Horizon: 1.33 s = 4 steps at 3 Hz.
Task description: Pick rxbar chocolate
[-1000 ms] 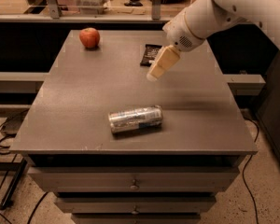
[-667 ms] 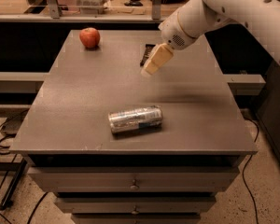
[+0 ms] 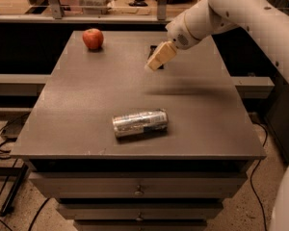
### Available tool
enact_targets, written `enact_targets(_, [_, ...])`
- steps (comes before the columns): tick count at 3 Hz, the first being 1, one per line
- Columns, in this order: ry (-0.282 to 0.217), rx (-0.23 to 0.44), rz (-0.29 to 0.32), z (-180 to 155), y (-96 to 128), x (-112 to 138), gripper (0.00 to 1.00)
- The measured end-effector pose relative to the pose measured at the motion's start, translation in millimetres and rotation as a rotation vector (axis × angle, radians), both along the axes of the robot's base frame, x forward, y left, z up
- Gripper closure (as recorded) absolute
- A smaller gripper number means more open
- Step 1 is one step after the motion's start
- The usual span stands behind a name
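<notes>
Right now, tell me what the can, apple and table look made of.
Can: likely thin metal, shiny; silver glints along its side.
Apple: real fruit or a replica, can't tell; smooth red skin, slight sheen.
Table: matte grey top, perhaps laminate or painted metal; no glare.
Gripper hangs over the table's far side, right of the apple.

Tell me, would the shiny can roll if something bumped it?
Probably: the can lies sideways on the flat table, so a nudge likely rolls it. Its shiny skin may be slippery. The claw hovers near the far edge.
</notes>
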State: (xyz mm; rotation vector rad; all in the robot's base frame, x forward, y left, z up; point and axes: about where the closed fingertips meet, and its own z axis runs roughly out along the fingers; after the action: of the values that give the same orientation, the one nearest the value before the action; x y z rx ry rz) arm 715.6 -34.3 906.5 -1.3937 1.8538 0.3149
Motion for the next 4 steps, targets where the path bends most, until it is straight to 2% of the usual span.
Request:
enact_targets(1, [0.005,0.012,-0.007,-3,1,2,0.0])
enact_targets(2, [0.026,0.074,-0.059,-15,2,7,0.0])
enact_targets(3, [0.033,0.188,-0.111,-33,17,30,0.0])
enact_targets(4, [0.047,0.257,-0.139,-44,22,43,0.0])
